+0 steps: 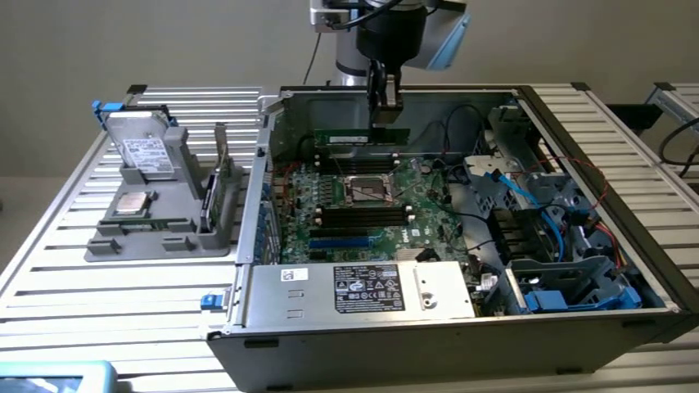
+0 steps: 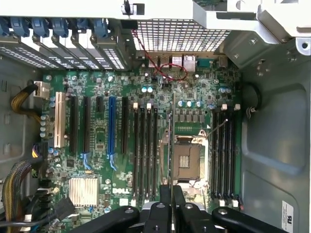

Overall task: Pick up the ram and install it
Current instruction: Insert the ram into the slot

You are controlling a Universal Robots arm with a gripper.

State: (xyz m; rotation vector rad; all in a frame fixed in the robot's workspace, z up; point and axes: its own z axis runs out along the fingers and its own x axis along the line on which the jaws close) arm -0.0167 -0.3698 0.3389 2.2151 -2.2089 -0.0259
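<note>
The ram is a slim green stick with a white label. It hangs level above the motherboard, inside the open computer case. My gripper comes down from above and is shut on the ram's top edge. In the wrist view the ram shows edge-on as a thin line running out from my gripper, beside the processor socket. Black memory slots lie on one side of it and more slots on the other.
A grey holder on the slatted table at the exterior view's left carries a hard drive, a silver chip and another upright green board. A labelled metal box fills the case's near side. Cables and a drive cage crowd the right.
</note>
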